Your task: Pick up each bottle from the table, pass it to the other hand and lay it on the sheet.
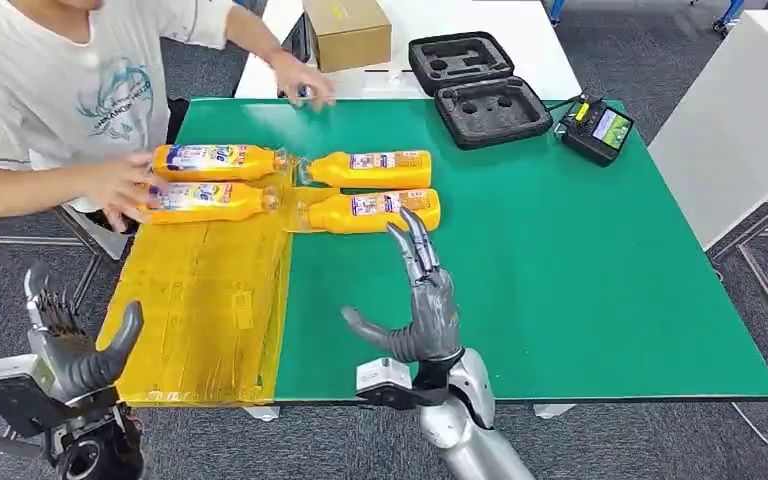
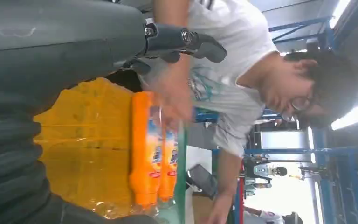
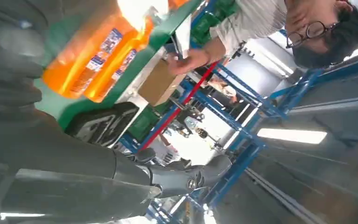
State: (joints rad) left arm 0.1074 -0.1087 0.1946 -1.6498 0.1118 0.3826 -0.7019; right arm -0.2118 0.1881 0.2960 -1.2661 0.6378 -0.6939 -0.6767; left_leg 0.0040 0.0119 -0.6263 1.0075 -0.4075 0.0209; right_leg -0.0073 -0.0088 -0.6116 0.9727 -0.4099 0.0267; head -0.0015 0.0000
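Head view: right hand (image 1: 422, 300), fingers spread and empty, hovers just short of the nearer orange plastic bottle (image 1: 372, 211) lying on the green table (image 1: 580, 270); left hand (image 1: 75, 350) open, empty. Risk: the person's hand (image 1: 120, 190) on the sheet's bottles could get bumped.

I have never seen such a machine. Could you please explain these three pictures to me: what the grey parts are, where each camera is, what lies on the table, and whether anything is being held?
The grey parts are the hands of a humanoid robot. The wide picture comes from its head, looking down; the two turned ones come from cameras at its wrists. The right hand is open above the green table, near a bottle. The left hand is open and raised beside the table. Neither holds anything. Four orange bottles lie on their sides: two on the green, two on the yellow sheet. A person's hand touches those. A cardboard box, an open black case and a small device lie farther back.
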